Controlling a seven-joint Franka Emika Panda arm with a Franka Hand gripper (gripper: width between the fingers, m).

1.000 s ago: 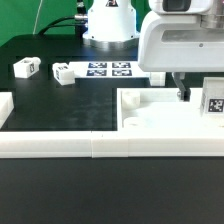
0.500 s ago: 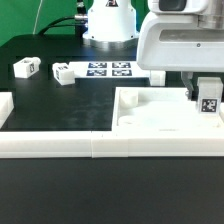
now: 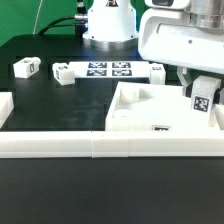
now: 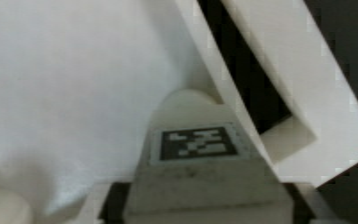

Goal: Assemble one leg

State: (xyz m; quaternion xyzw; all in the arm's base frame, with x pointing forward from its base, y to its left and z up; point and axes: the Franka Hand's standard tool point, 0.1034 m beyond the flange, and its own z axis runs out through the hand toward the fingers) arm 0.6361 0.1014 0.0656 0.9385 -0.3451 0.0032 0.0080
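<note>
Leg [image 3: 204, 100], small white block, black-and-white tag

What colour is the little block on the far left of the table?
The small plastic leg block is white with a black-and-white tag, clearest in the exterior view.

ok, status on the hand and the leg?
Hand shut on a tagged leg, tilted, over the white panel's corner at the exterior view's right. Two more legs loose at far left. Nothing in the way.
</note>
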